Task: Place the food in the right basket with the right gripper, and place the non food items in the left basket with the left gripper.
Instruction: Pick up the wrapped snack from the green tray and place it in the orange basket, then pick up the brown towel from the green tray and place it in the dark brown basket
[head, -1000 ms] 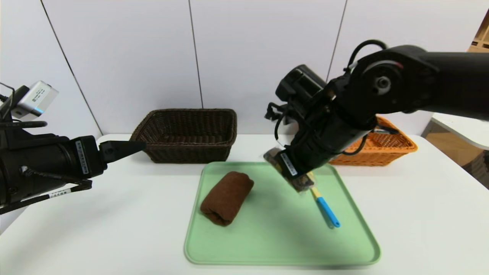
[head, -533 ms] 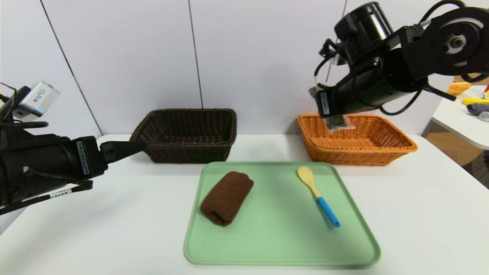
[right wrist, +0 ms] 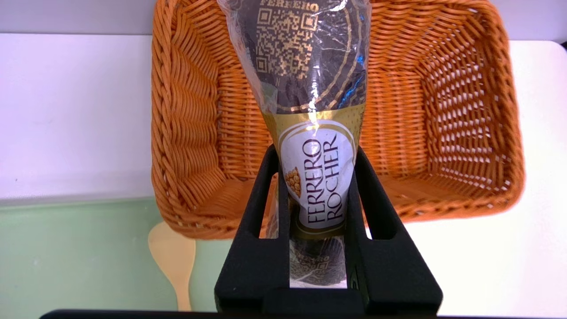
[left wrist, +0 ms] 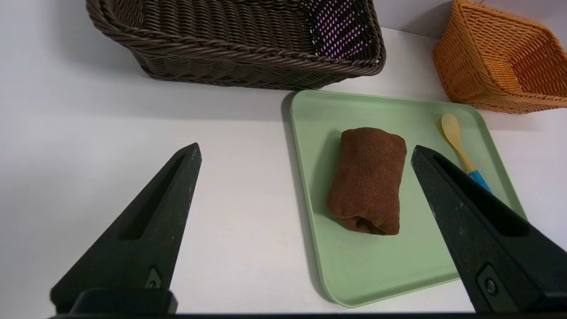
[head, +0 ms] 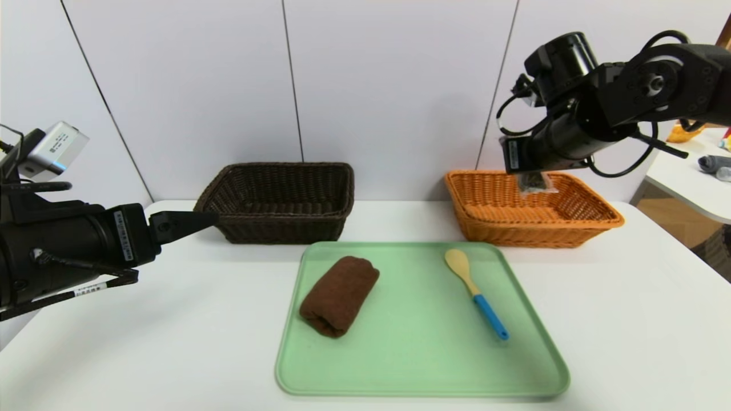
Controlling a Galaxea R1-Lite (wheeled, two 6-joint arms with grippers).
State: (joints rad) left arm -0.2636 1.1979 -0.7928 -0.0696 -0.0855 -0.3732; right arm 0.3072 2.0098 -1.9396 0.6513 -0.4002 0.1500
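**Holding food over right basket**

Gripping the food [right wrist: 315, 146] in the right gripper [right wrist: 316, 168], jaws clamped on the packet's labelled middle, hanging above the right basket [head: 485, 220] at far right. Idling at near left with the left gripper [left wrist: 305, 155], jaws spread wide, carrying nothing. Lying on the green tray [head: 411, 365]: brown towel [head: 339, 295] left, spoon [head: 476, 293] right. Sitting far left of centre: left basket [head: 280, 228].
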